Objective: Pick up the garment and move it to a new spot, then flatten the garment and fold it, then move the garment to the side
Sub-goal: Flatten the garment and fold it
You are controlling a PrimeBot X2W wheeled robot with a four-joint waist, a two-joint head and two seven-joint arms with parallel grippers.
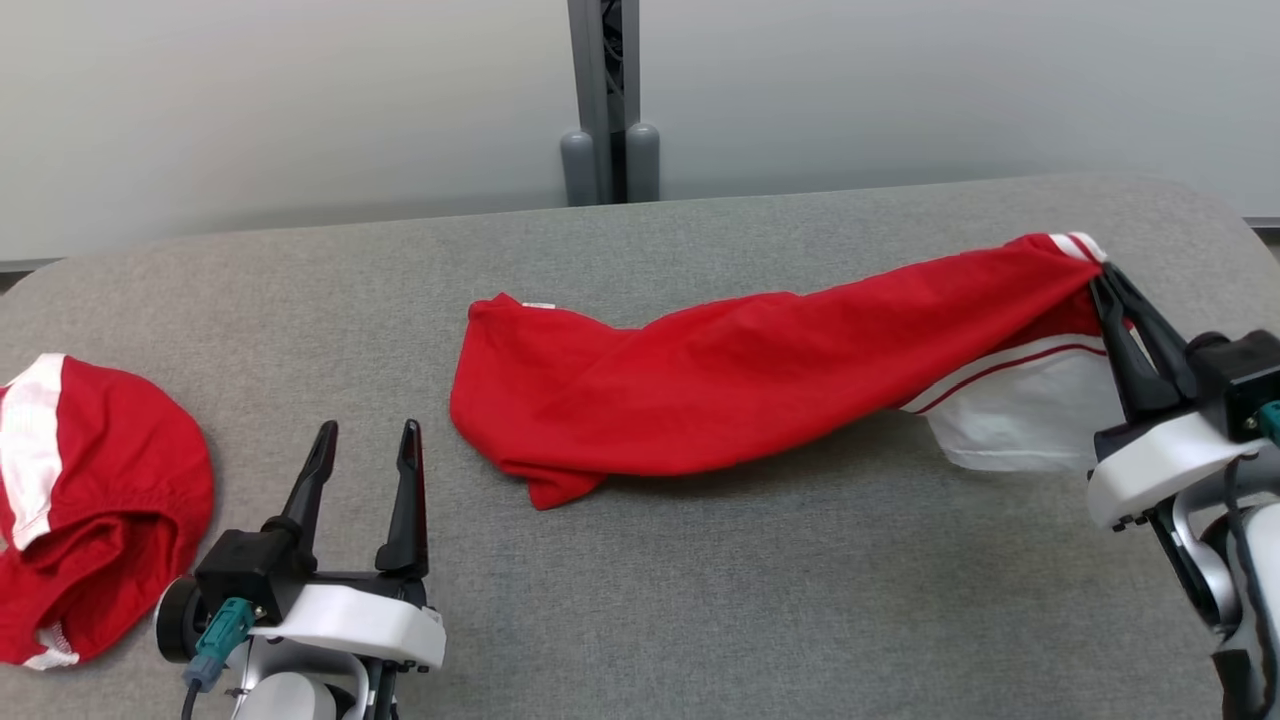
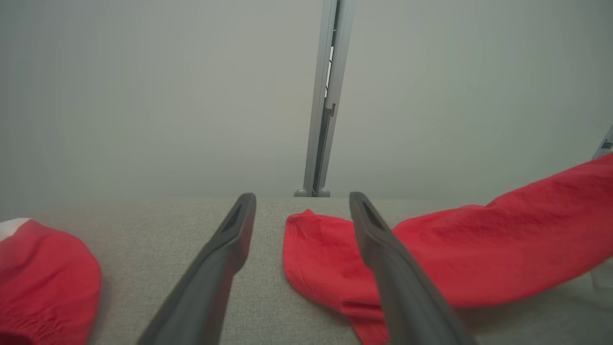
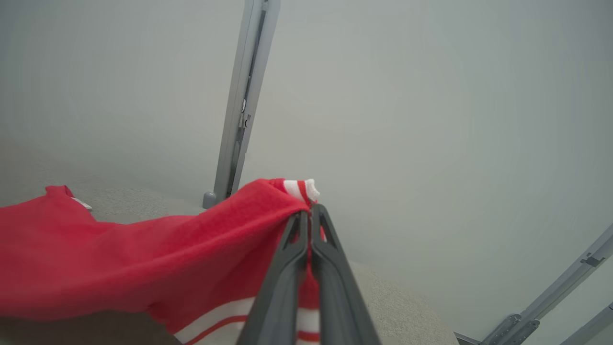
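head view, near edge first. grippers counted: two, with two dark fingers on each. the left gripper (image 1: 367, 432) sits low at my near left over the grey table (image 1: 700, 600). its fingers (image 1: 407, 495) are spread wide with nothing between them. in the left wrist view the same two fingers frame bare table and the near end of the cloth, without touching it. the right gripper (image 1: 1103, 275) is at the near right, raised off the surface. its fingers (image 3: 287, 268) are pressed together, pinching the red-and-white striped edge of the long red garment (image 1: 760, 380). the right wrist view shows a small white tuft with a red stripe poking up past the tips.

garments counted: two. the long red garment is strung from that pinch down and leftward across the middle of the table. its right end hangs in the air with one white panel (image 1: 1020, 425) drooping beneath it. its left end lies bunched on the table, just beyond the left gripper. the second red garment (image 1: 100, 500) lies crumpled at the table's left edge, well apart from the first, with a white band on it. neither gripper touches it.

farther back: one grey upright post (image 1: 605, 100) with two rounded caps at its foot, against a pale wall (image 1: 250, 100). the right wrist view also catches two grey struts (image 3: 555, 291) at lower right.
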